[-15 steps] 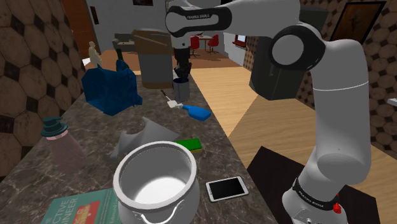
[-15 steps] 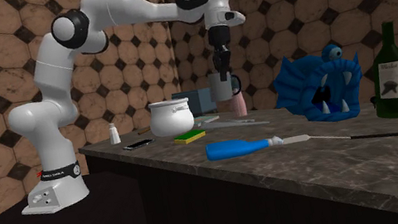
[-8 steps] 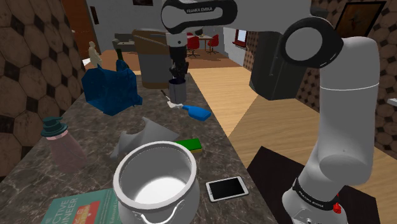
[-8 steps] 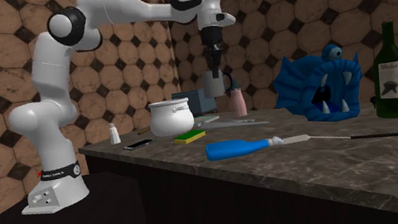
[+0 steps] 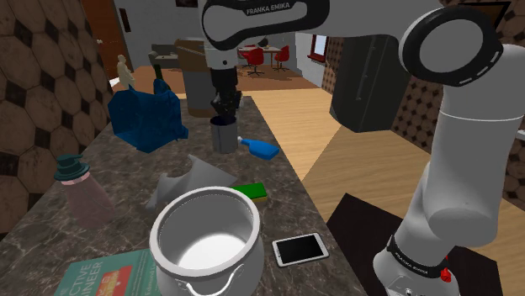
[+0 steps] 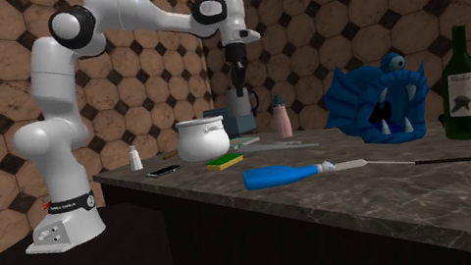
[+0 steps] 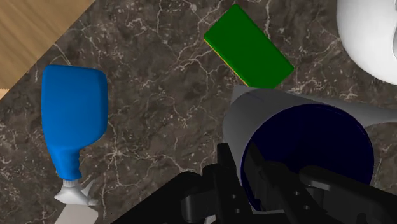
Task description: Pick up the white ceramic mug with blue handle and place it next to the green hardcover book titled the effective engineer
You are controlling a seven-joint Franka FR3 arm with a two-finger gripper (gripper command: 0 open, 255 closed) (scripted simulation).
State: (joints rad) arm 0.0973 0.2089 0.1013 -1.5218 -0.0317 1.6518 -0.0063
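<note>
Mug [image 5: 224, 137] is upright, long axis vertical, mouth up toward the hand. It is grey outside and dark blue inside; which way the handle points cannot be made out. It sits in the shoulder view's upper middle, between the blue monster toy [image 5: 150, 118] and the blue brush [image 5: 261, 149].

Arm [image 5: 458, 151] rises from the stand [image 5: 349, 220] at lower right and bends across the frame's top, wrist pointing straight down over the mug.

Gripper [image 7: 240, 167] is narrow and pinches the mug's rim wall, one finger outside, one inside.

Green book [image 5: 105, 276] lies in the lower-left corner beside the white pot [image 5: 206, 244], well apart from the mug.
</note>
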